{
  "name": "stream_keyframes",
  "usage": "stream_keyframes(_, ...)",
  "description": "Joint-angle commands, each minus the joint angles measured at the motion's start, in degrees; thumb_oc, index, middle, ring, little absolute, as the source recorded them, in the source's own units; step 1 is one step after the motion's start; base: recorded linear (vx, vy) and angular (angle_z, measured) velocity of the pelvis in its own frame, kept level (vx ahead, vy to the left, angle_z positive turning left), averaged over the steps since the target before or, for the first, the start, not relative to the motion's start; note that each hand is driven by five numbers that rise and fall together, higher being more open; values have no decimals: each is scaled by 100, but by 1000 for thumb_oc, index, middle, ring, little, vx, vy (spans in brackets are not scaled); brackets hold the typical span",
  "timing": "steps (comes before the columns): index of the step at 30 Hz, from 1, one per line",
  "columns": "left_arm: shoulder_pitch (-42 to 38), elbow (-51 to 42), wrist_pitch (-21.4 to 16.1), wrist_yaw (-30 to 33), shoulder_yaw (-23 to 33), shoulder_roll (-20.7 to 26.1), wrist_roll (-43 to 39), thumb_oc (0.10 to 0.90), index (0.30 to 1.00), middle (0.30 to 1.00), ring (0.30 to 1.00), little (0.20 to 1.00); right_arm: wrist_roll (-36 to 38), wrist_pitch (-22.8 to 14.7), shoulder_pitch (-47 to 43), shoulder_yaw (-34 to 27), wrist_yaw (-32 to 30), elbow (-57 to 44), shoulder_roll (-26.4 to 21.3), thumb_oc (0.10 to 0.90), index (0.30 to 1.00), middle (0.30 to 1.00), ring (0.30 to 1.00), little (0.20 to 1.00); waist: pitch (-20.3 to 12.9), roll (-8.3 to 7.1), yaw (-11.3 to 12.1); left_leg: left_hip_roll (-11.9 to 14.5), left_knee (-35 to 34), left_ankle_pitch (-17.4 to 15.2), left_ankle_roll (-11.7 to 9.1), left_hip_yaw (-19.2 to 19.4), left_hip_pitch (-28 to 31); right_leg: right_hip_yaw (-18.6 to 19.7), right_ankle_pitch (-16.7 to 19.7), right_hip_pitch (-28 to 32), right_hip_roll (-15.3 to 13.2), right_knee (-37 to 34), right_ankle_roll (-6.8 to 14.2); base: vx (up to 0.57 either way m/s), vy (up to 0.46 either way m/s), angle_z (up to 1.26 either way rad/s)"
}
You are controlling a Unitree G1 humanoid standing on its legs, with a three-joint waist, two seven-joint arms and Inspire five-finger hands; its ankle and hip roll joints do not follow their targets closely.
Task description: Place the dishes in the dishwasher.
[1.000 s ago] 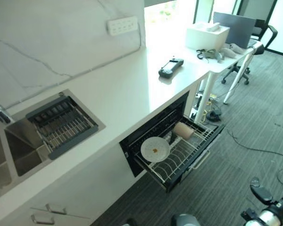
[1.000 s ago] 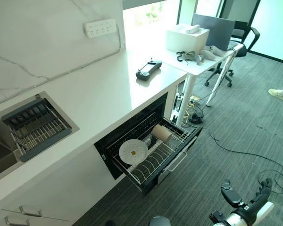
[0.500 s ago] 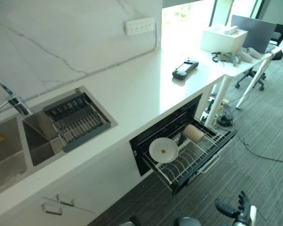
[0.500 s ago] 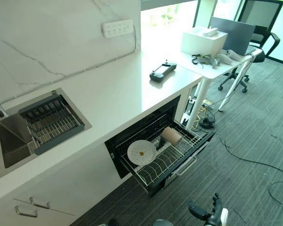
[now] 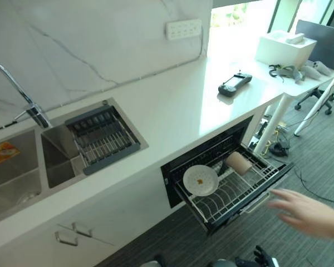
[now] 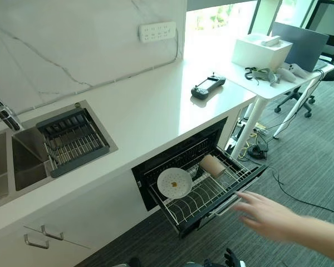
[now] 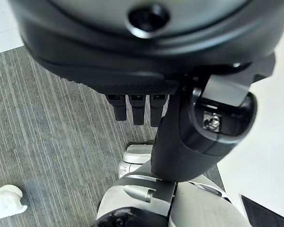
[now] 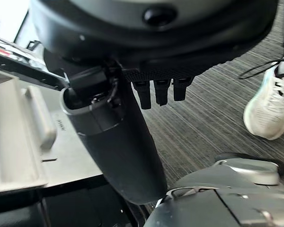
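Well, the dishwasher [image 5: 211,167] under the counter [image 5: 167,111] stands open, its rack [image 6: 211,192] pulled out over the carpet [image 6: 300,161]. A white plate [image 6: 175,183] with a small orange mark stands tilted on edge at the rack's sink-side end, and a tan cup [image 6: 212,165] lies on its side just beside it, toward the far end. A person's hand [image 6: 267,216] reaches in with fingers spread, just off the rack's front handle [image 5: 255,203]; whether it touches is not clear.

Up on the counter above the rack, a black controller [image 5: 235,84] lies near the edge. Just left of the dishwasher, at the other end, sits the sink [image 5: 22,172] with a tap [image 5: 22,94] and a grey drainer [image 5: 103,139] set in its near side. A socket strip [image 6: 157,31] is fixed to the marble wall [image 6: 72,39] behind.

Past the counter, a white table [image 6: 278,78] carries a white box [image 6: 261,51] and goggles [image 6: 261,73].

The left hand [image 7: 146,75] hangs over carpet, fingers [image 7: 135,109] loosely straight, thumb out, holding nothing. The right hand [image 8: 156,56] does likewise, fingers relaxed, empty, with a person's white shoe [image 8: 270,109] on the carpet near it.
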Motion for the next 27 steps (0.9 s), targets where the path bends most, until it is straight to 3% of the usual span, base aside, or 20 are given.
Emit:
stream_keyframes(1,-291,-94,109,-302,-274,-327,294,800,900,900,900,900,144,69,-255,46,288,-230,-110,800,900,900,900,900,262,94,-21,61,715,-1742,114,-19,246,-190,-525,441,-119,-301,307,-24,44,4)
stream_keyframes(10,-321,-250,252,-223,-320,-426,177,800,900,900,900,900,163,478,-352,160,235,-420,-142,800,900,900,900,900,299,140,41,32,715,-1690,93,-148,159,-271,-566,419,-85,-301,262,-23,16,10)
stream_keyframes(27,-238,-561,419,-165,-354,-391,118,800,900,900,900,900,300,620,-231,185,63,-695,-135,800,900,900,900,900,326,120,87,41,715,-1648,73,-208,135,-276,-591,456,-41,-301,234,-8,-6,4)
